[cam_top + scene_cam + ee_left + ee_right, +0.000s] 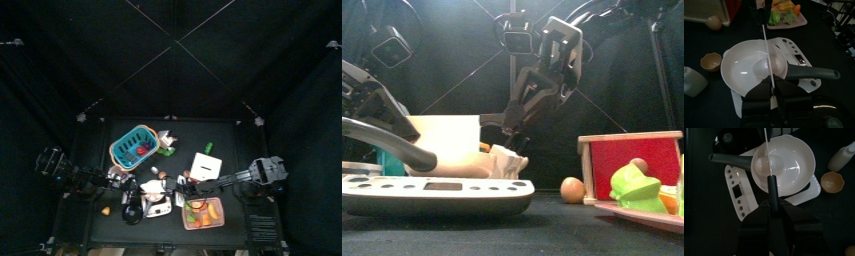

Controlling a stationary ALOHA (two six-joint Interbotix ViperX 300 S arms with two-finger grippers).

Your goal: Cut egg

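Our scale (436, 195) sits nearest, carrying the pan (754, 65) whose egg (765, 164) lies just beyond both claws, left (769, 86) and right (773, 203), each clamped on a knife (765, 45).

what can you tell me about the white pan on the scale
The white pan is a round, shallow, glossy bowl with a dark grey handle sticking out sideways. It sits upright on the white kitchen scale. A pale egg lies inside, near the handle side. A thin knife blade shows across the egg; whether it touches the pan is unclear.
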